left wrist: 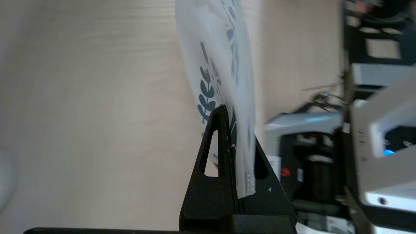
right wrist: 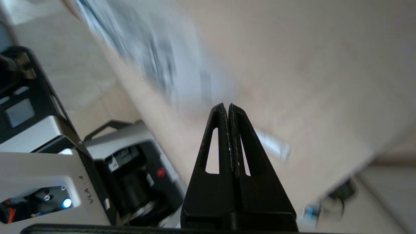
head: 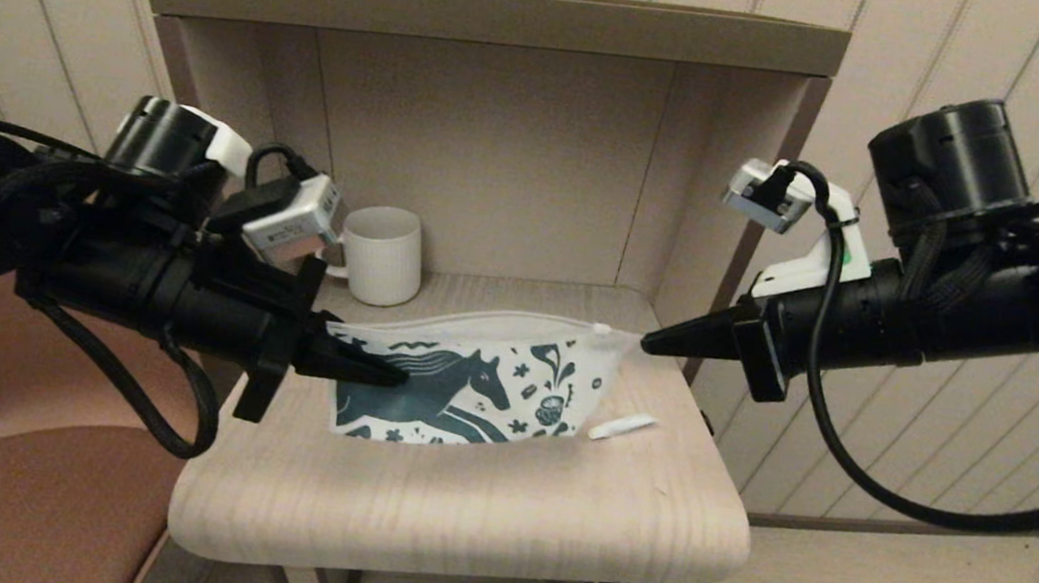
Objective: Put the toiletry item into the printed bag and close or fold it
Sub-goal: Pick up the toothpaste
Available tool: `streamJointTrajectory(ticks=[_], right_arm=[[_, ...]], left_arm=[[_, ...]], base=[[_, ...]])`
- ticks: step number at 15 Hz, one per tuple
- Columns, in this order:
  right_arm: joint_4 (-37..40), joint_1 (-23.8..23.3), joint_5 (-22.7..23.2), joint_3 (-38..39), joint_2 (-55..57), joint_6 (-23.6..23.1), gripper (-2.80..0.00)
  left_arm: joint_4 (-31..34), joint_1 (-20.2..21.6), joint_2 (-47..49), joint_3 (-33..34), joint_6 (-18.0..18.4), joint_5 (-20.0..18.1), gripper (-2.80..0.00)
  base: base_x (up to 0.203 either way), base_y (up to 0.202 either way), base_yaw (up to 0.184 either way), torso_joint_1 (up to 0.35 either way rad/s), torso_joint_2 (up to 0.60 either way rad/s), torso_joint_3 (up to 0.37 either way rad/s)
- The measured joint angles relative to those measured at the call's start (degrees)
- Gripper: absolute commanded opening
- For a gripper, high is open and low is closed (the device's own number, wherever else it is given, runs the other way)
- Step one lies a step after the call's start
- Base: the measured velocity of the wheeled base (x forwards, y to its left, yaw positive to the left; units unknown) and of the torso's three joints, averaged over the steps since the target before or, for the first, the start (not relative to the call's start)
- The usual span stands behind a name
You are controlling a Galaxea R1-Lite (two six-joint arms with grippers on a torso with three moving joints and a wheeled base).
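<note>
The printed bag, white with a dark teal horse, hangs from my left gripper above the table, its zipper edge on top. My left gripper is shut on the bag's left end; in the left wrist view the bag runs between the fingers of that gripper. The toiletry item, a slim white tube, lies on the table just right of the bag and shows blurred in the right wrist view. My right gripper is shut with nothing seen in it, its tip just right of the bag's upper right corner.
A white ribbed mug stands at the back left, behind the bag. The light wooden table sits in an alcove with side walls and a top shelf. A brown seat is to the left.
</note>
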Motion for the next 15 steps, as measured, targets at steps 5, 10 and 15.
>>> streamJointTrajectory(ticks=[5,10,15], right_arm=[[5.22,0.33,-7.16,-1.58,1.11,0.69,-2.8],[15.5,0.8,-14.53,-7.94,3.53,0.91,-2.8],[15.65,3.5,-16.37,-9.72,6.18,1.23,0.0]], left_arm=[[0.29,6.5,-0.49,0.06,-1.26,-2.07,-2.8],[0.02,9.69,2.78,-0.94,-1.65,-5.79,-2.8],[-0.19,10.06,4.2,-1.03,-1.51,-8.14,-2.8]], base=[[0.0,0.0,0.0,0.0,0.0,0.0],[0.0,0.0,0.0,0.0,0.0,0.0],[0.0,0.0,0.0,0.0,0.0,0.0]])
